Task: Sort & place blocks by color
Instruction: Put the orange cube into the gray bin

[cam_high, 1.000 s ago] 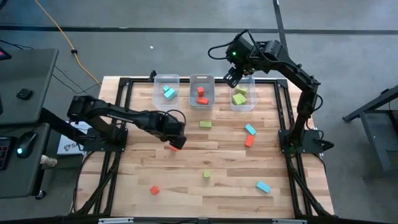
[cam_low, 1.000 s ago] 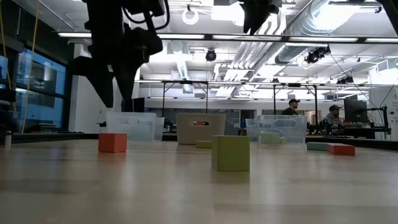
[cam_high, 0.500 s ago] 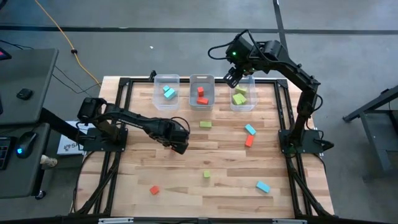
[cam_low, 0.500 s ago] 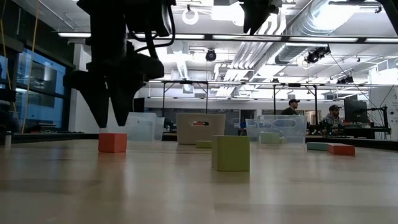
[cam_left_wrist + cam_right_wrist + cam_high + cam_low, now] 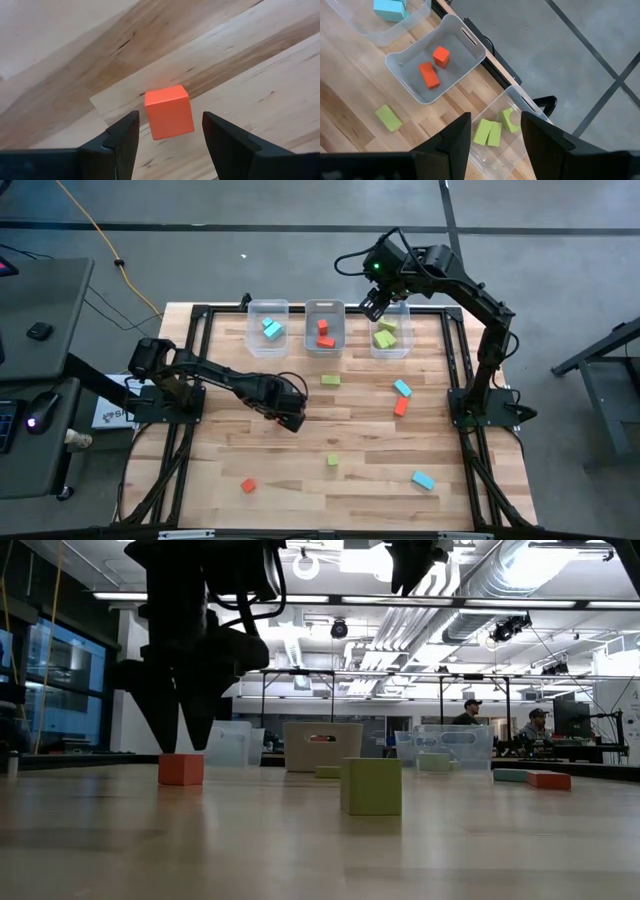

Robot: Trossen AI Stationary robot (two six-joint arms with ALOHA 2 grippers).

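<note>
The wooden table [image 5: 360,480] was spread with loose blocks, and three bins were lined along its far edge: the blue bin [image 5: 268,328], the red bin [image 5: 324,327] and the green bin [image 5: 390,332]. Over the last second the left arm [image 5: 210,372] had been swung out and lowered, so that the left gripper [image 5: 169,131] was now brought down around the red-orange cube [image 5: 168,111], a pick being judged under way. Its fingers [image 5: 122,137] were seen spread open, one on each side of the cube, with no contact yet made; the cube was resting on the table left of centre, near the middle. In the low view the fingertips were dropped almost to the cube's top [image 5: 181,768]. The right gripper [image 5: 494,131] was held high above the green bin, fingers apart and empty, unchanged. Other blocks lay unsorted: a green bar [image 5: 330,380], a blue block [image 5: 402,388], another red one [image 5: 248,486].
</note>
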